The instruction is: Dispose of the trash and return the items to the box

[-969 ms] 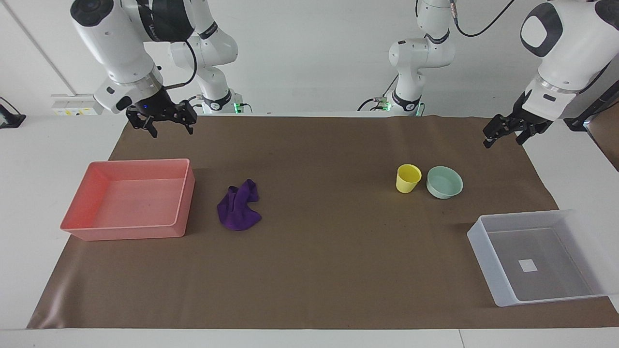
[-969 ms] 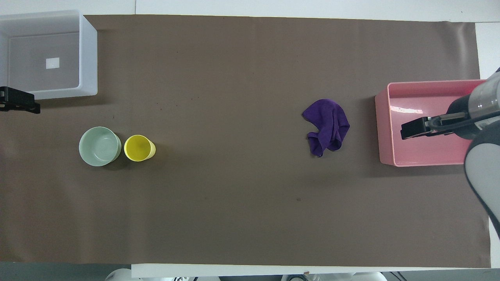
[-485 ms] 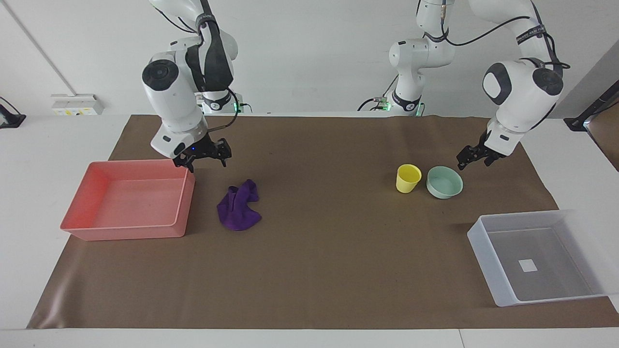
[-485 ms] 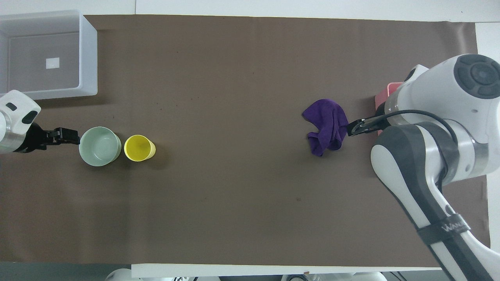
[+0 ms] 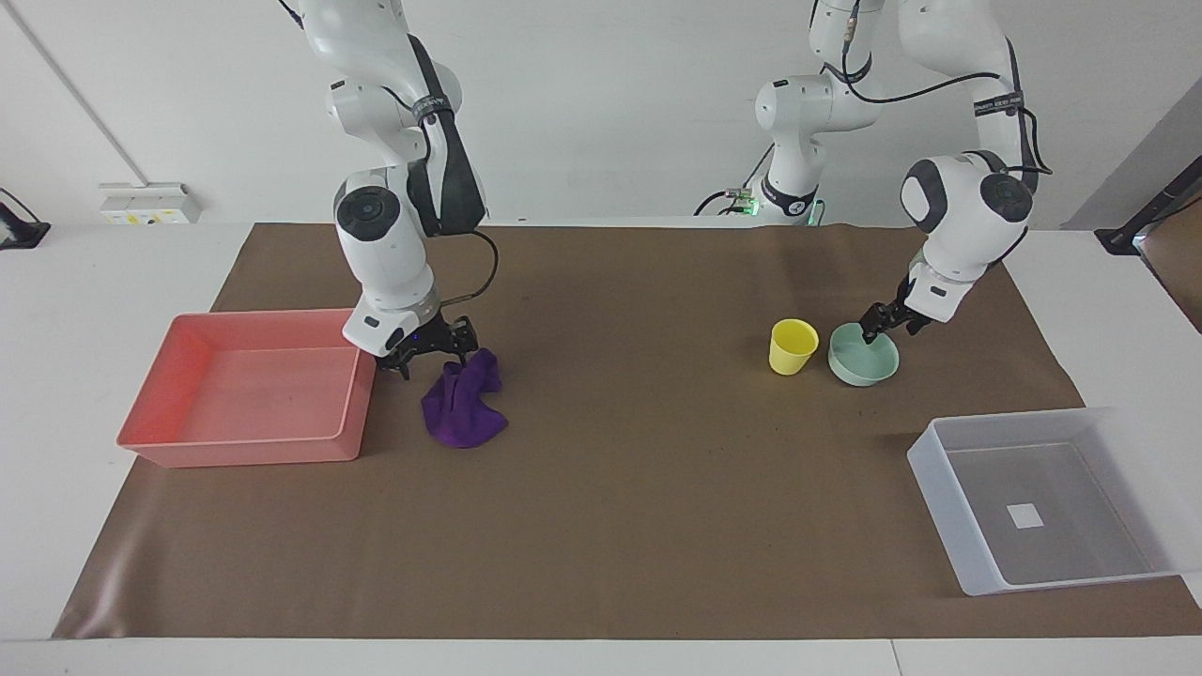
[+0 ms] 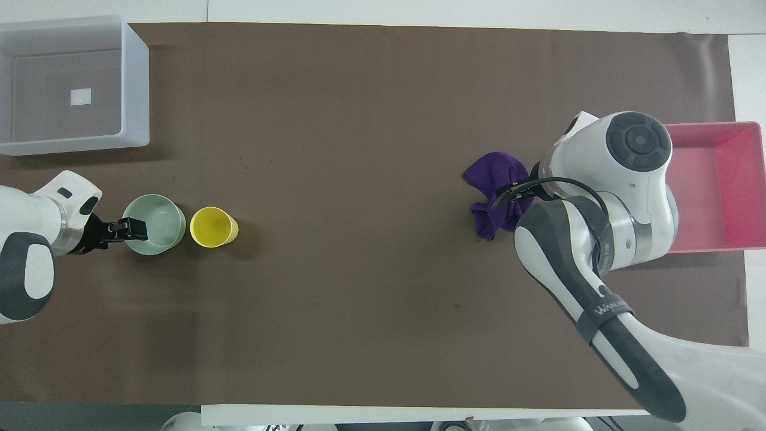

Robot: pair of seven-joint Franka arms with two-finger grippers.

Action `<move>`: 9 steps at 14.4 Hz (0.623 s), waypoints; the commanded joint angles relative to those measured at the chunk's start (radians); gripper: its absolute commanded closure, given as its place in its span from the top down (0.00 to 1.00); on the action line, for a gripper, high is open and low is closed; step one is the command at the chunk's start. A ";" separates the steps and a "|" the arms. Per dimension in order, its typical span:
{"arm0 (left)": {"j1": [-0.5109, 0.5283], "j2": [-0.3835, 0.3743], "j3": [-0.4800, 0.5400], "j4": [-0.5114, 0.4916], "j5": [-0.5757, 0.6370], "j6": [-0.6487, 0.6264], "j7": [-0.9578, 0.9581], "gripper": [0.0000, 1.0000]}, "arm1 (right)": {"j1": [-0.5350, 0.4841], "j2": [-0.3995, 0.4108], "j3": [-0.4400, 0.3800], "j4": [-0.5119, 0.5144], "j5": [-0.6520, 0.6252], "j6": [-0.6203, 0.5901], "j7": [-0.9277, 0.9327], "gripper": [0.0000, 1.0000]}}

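Observation:
The purple rag lies crumpled on the brown mat beside the pink tray; it also shows in the overhead view. My right gripper is open and low over the rag's edge nearest the robots and the tray, and in the overhead view it covers part of the rag. The yellow cup stands upright beside the mint-green bowl. My left gripper is open at the bowl's rim, on the side away from the cup. The translucent box is empty.
The pink tray is empty at the right arm's end of the table. The box sits at the left arm's end, farther from the robots than the bowl and cup. A brown mat covers the table.
Both arms have come down from high positions. The right gripper moved from near the tray to the rag. The left gripper moved in from the table's end to the bowl's rim.

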 commanded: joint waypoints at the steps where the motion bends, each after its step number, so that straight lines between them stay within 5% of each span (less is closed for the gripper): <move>1: -0.018 0.003 0.004 -0.018 -0.008 0.035 -0.036 0.00 | 0.009 0.055 0.005 -0.003 0.007 0.092 0.050 0.96; 4: -0.018 0.002 0.004 -0.016 -0.008 0.029 -0.035 0.00 | 0.023 0.113 0.006 -0.003 0.007 0.181 0.064 0.92; 5: -0.018 0.002 0.004 -0.013 -0.008 0.018 -0.036 0.00 | 0.026 0.118 0.006 -0.003 0.007 0.183 0.062 0.82; 7: -0.018 0.000 0.004 0.002 -0.008 -0.006 -0.036 0.00 | 0.026 0.118 0.006 0.000 0.007 0.175 0.061 0.45; 9: -0.017 -0.017 0.004 0.100 -0.008 -0.153 -0.031 0.00 | 0.026 0.118 0.006 0.001 0.007 0.169 0.064 0.19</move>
